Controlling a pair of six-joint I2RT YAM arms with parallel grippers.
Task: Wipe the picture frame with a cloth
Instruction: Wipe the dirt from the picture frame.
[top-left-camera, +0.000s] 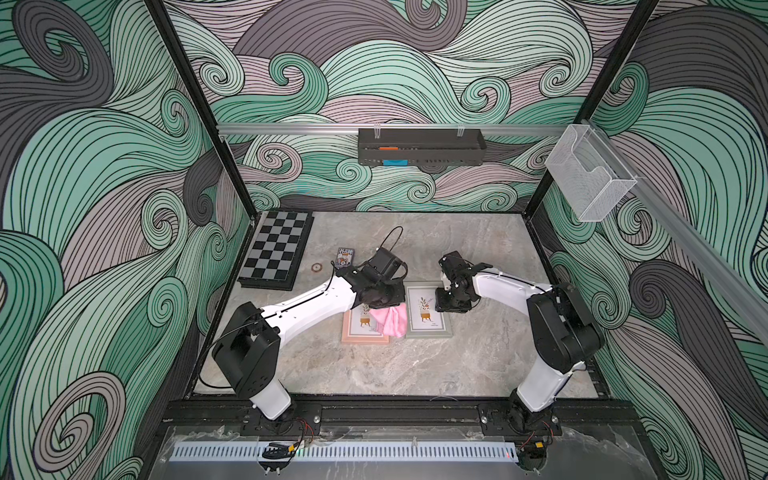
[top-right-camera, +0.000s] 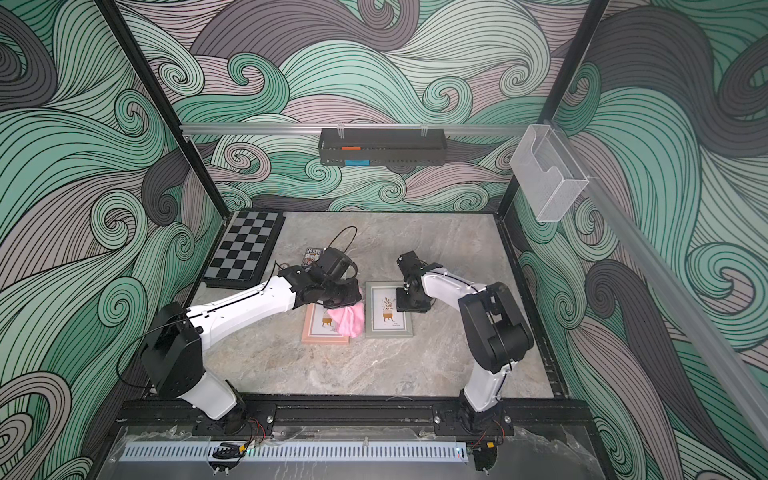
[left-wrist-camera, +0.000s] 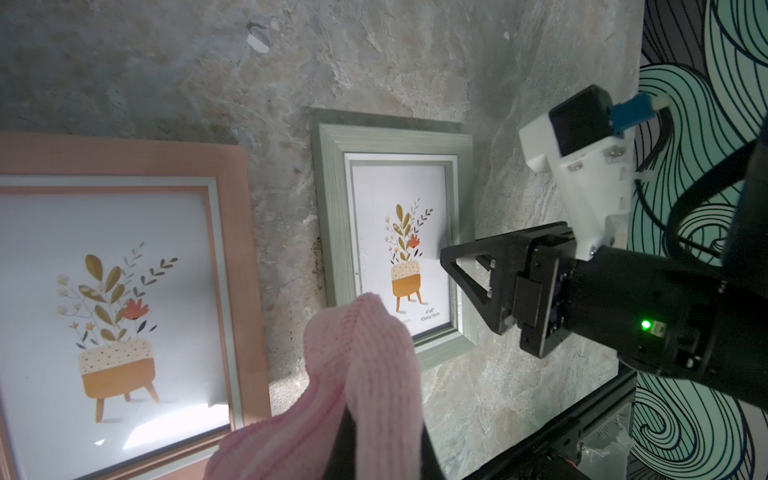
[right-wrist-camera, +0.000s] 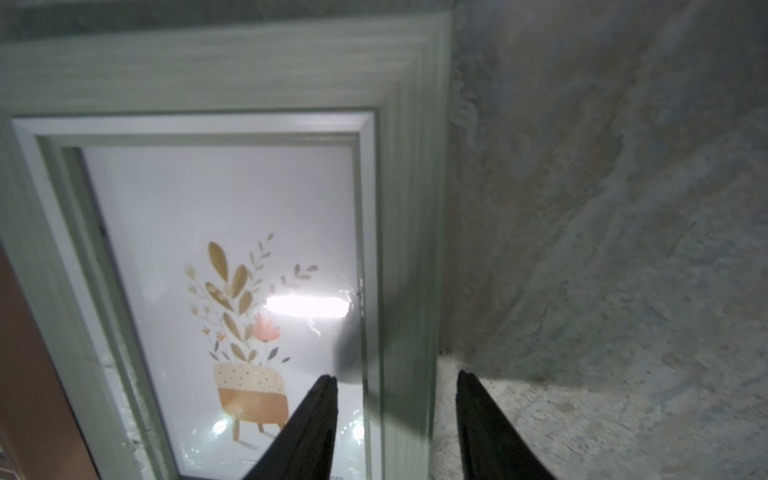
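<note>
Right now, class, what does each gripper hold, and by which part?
Left gripper: the pink cloth, pinched by a bunched fold. Right gripper: nothing; its open jaws straddle the green frame's side rail.

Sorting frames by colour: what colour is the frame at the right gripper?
Pale green frame, best in the left wrist view.

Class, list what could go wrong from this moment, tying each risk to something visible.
1. The right gripper, open, straddles a side rail of the green frame, one fingertip over the glass: closing may scratch it or shift the frame.
2. The cloth hangs bunched from the left gripper, so the wipe may touch little glass.
3. The peach frame lies close beside; a sweep could nudge it.
</note>
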